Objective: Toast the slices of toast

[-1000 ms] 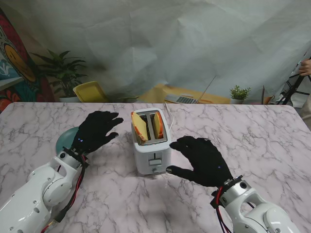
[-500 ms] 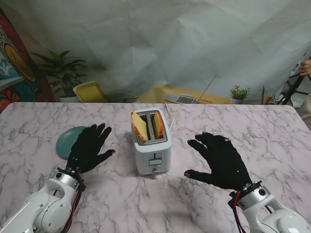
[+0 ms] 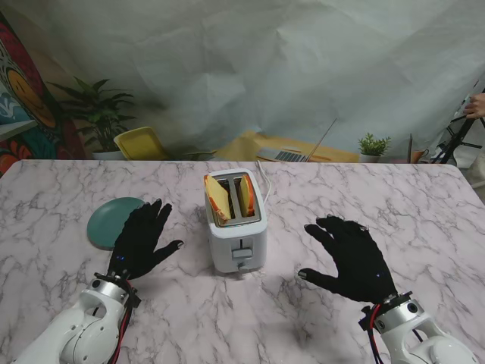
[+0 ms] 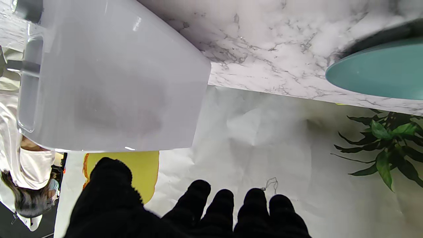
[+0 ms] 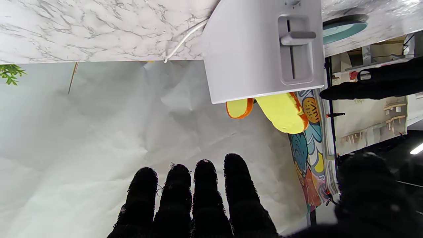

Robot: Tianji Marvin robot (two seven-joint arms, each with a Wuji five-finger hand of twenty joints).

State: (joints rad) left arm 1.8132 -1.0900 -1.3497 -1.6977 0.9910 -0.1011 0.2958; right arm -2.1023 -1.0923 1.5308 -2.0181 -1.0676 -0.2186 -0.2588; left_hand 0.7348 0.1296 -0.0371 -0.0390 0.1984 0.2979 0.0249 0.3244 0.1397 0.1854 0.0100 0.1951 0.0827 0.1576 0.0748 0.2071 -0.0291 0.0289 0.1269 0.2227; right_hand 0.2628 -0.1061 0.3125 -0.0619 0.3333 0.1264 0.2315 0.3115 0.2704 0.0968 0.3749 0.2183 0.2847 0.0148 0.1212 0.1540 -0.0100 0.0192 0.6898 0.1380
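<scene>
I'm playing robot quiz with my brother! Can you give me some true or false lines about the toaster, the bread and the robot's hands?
1. Two toast slices stick up out of the toaster. True.
2. The left hand is holding a slice. False: it is open and holds nothing.
3. The teal plate has bread on it. False: no bread shows on it.
4. The right hand is apart from the toaster, fingers spread. True.
5. The toaster is black. False: it is white.
</scene>
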